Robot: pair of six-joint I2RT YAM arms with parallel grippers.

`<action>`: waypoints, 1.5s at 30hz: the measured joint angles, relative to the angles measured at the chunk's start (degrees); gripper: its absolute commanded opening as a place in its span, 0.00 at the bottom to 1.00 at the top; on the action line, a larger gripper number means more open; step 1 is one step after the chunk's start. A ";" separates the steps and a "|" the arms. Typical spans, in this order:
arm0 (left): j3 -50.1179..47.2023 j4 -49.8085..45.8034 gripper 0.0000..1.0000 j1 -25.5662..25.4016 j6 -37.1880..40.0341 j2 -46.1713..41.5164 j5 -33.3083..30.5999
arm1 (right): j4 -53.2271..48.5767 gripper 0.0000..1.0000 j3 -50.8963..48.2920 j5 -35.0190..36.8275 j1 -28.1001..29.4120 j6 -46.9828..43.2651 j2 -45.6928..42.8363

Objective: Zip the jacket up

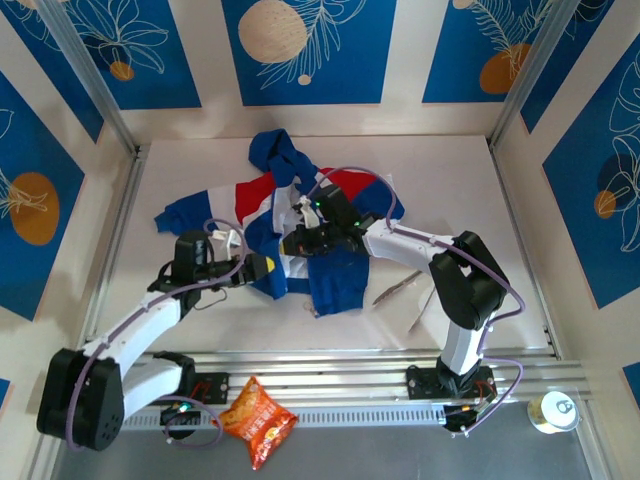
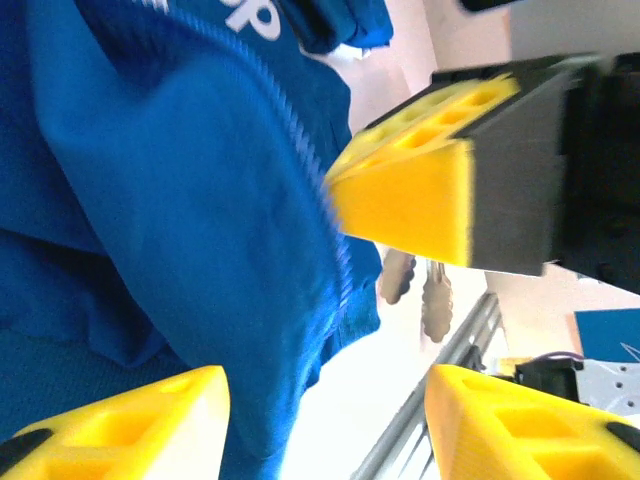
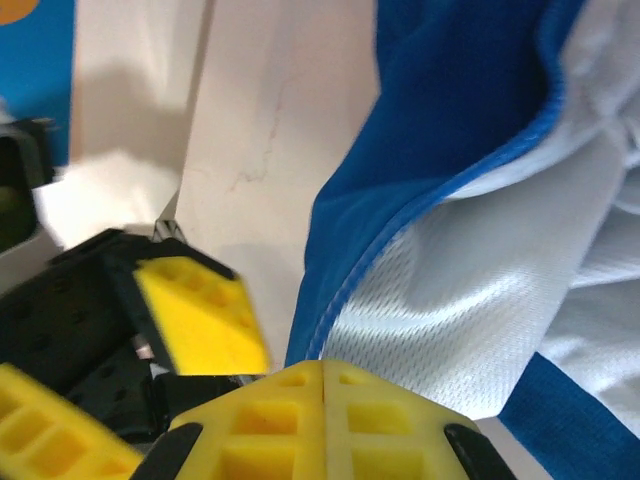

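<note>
The jacket point(image 1: 330, 215), blue with red and white bands, lies crumpled in the middle of the white table. My left gripper point(image 1: 256, 268) stands at its near left hem. In the left wrist view the left gripper point(image 2: 325, 385) is open, and a fold of blue jacket fabric point(image 2: 180, 200) hangs between the yellow fingers, close to the left one. My right gripper point(image 1: 300, 240) is over the jacket's front. In the right wrist view the right gripper point(image 3: 325, 372) is shut, with the jacket's blue front edge point(image 3: 330, 300) and white mesh lining point(image 3: 480, 300) running up from its tips.
A pair of metal tongs lies on the table right of the jacket. An orange snack bag point(image 1: 258, 418) and a can point(image 1: 553, 410) sit in front of the aluminium rail point(image 1: 330, 360). Patterned walls close in the table on three sides.
</note>
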 measured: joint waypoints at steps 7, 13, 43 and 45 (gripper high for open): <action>0.00 -3.06 0.59 -0.33 -1.84 -6.16 -7.43 | -1.75 0.00 -0.15 1.70 0.00 4.26 0.00; -0.48 -2.34 0.60 -3.58 -3.93 -6.54 -10.64 | -2.86 0.00 -0.55 2.71 -0.50 6.27 -0.48; -7.06 2.78 0.61 -12.48 -2.93 -3.91 -19.41 | 2.78 0.67 -11.58 3.78 0.07 4.28 -5.07; -7.06 2.56 0.61 -12.48 -2.78 -4.02 -19.67 | 5.40 0.64 -11.43 2.73 0.92 3.85 -3.04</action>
